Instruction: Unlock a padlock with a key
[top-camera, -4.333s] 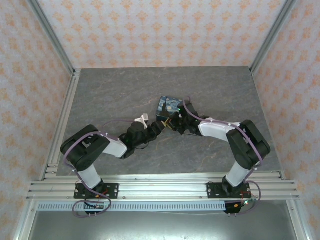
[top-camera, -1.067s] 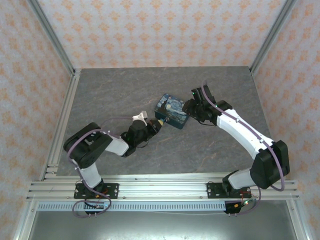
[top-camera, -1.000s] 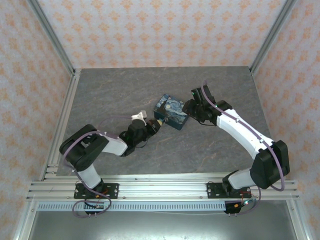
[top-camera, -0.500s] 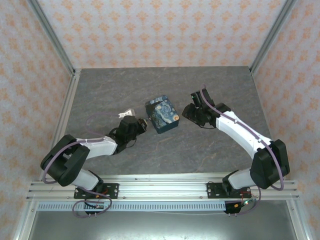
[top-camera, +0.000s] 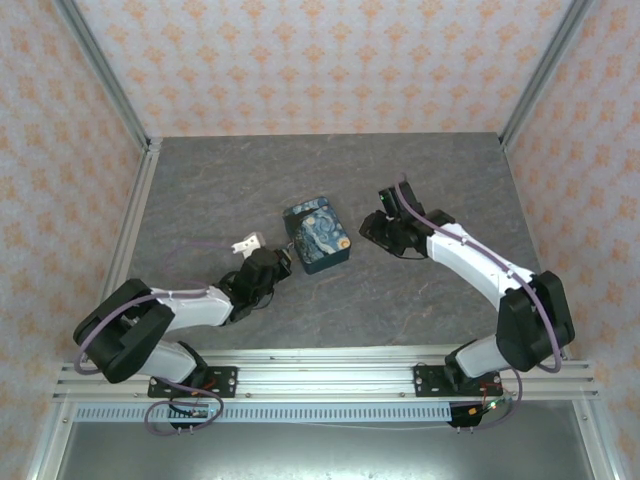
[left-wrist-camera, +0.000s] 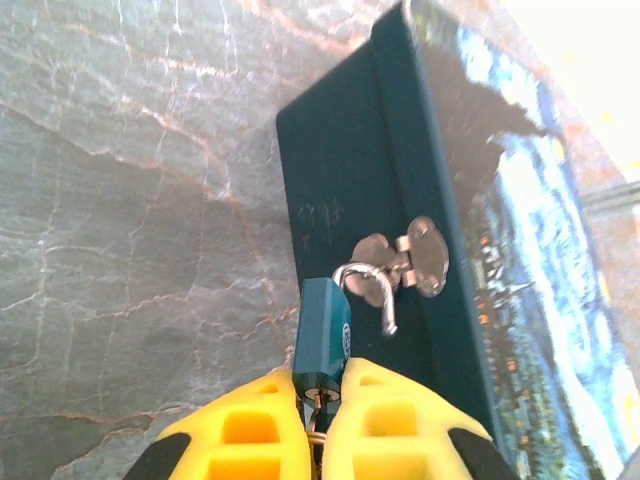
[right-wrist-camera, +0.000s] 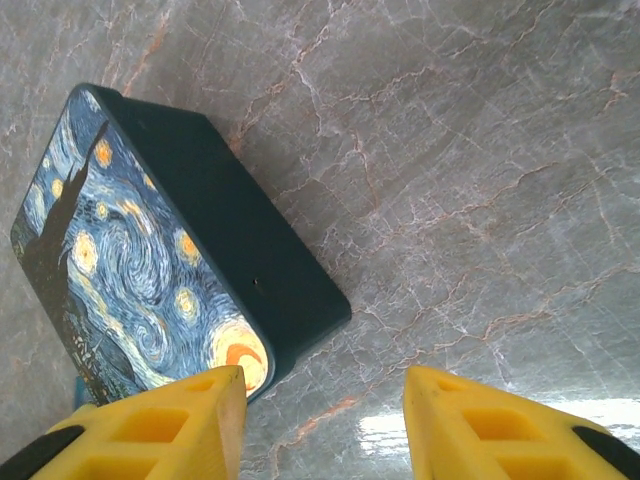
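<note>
Grey marble counter (top-camera: 200, 190), orange wallpaper all round. Tiny teal padlock (left-wrist-camera: 322, 335) hung off the hasp (left-wrist-camera: 405, 258) on the near-left side of the blue box (top-camera: 318, 237). Left claw (left-wrist-camera: 320, 385) was pinched on the key (left-wrist-camera: 318, 402); right claw (right-wrist-camera: 325, 420) gaped wide, empty. Light, rigid, slick and swingy, I'd guess, so grip its flat body.
</note>
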